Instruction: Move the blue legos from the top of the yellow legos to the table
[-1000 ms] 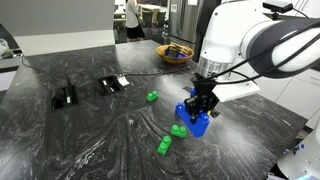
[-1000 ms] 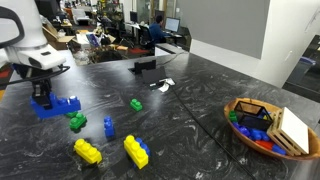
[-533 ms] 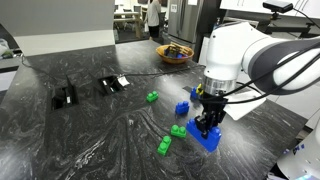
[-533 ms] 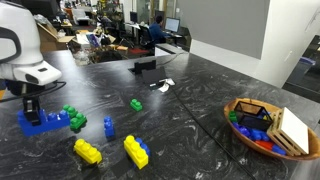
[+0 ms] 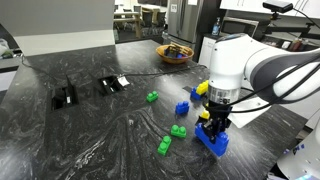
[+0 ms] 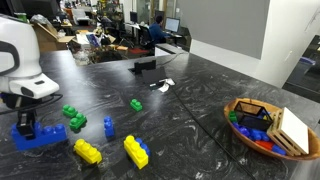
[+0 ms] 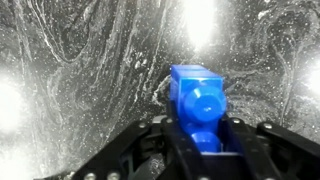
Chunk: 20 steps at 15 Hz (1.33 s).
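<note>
Low in the left corner of an exterior view, the gripper [image 6: 27, 126] points straight down with its fingers [image 7: 150, 150] clamped on one end of the blue legos [image 6: 40, 137]. The long flat piece sits at the surface of the bench [image 6: 190, 100]; whether it rests there or hangs just above it cannot be told. Seen from the wrist, the studded blue piece runs up the middle of the frame between the two black fingers, over the marbled top. The yellow legos [image 6: 133, 150] stand well apart from it, toward the bottom centre, with another yellow brick [image 6: 87, 151] to their left. A chunky blue block [image 6: 109, 127] and green bricks [image 6: 75, 118] lie between these and the gripper. At the far right stands a bowl [image 6: 262, 141] of loose pieces.
</note>
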Motion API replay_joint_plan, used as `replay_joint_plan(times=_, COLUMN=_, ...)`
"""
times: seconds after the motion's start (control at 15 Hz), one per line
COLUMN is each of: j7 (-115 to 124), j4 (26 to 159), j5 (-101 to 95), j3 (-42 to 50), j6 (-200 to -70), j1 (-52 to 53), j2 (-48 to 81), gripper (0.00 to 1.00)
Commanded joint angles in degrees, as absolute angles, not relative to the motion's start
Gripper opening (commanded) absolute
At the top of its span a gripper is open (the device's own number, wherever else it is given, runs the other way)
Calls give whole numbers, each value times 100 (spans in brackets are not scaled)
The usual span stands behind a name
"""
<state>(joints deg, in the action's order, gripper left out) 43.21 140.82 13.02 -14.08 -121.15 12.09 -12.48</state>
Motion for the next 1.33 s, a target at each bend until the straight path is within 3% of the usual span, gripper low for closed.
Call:
replay_joint_plan(times=0.0, j7=4406, j4=14164, j5=1317, j3=-1422, j6=-12099, j1=1136, j2=-1317, gripper=10)
replay_joint_plan(times=0.13, j7=4381, j4=14167, j5=1333, j3=-1404, j6=-12101, j1=1133, j2=-1315, gripper=10)
replay_joint_plan(times=0.2, j7=4351, j4=14164, j5=1364, j3=-1392, j6=-12122, j1=1135, j2=-1322, gripper=46)
replay_joint_plan(times=0.27, j7=4342, j4=14159, j5=1343, j3=-1392, j6=-12122, j1=1131, j2=-1326, gripper=61)
replay_joint_plan(times=0.67, j7=4239, j4=14178, j5=1451, j3=-1333, j6=-12165, j1=1129, j2=-1362, gripper=99)
replay_joint_plan(times=1.27, j7=4333, j4=14170, j5=1416, j3=-1060, j6=-11977, j1=887, j2=-1900, gripper=100)
